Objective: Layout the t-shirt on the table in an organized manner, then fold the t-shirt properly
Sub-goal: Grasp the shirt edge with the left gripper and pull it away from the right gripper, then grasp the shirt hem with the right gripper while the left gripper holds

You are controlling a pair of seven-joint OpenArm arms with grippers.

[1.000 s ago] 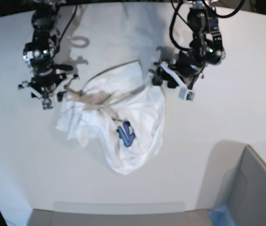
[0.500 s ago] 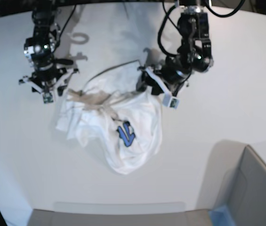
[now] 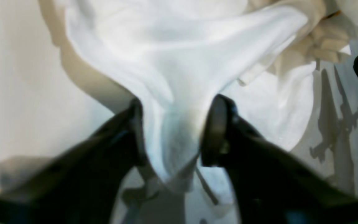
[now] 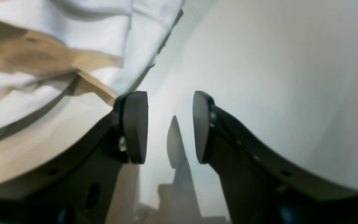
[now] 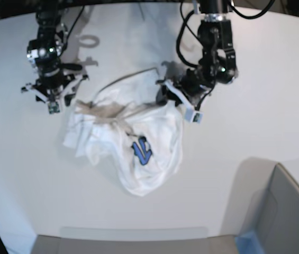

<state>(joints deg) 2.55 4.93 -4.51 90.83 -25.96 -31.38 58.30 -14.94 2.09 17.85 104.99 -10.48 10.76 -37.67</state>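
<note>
The white t-shirt [image 5: 133,132] lies crumpled on the white table [image 5: 255,121], with a blue bit of its print [image 5: 142,150] showing. My left gripper [image 5: 166,98] is at the shirt's upper right edge. In the left wrist view its jaws [image 3: 176,137] stand apart, with a gathered fold of the shirt [image 3: 179,62] between them touching both pads. My right gripper [image 5: 56,100] hovers just off the shirt's upper left corner. In the right wrist view it [image 4: 170,127] is open and empty over bare table [image 4: 275,77], with the shirt's edge [image 4: 57,37] to its left.
A grey box with a blue edge [image 5: 284,211] stands at the front right corner. A grey strip [image 5: 128,241] runs along the table's front edge. The table's curved far edge passes behind both arms.
My left gripper has moved left from beside the shirt onto its upper right edge. My right gripper has drawn back a little from the shirt's left corner. The shirt has barely shifted.
</note>
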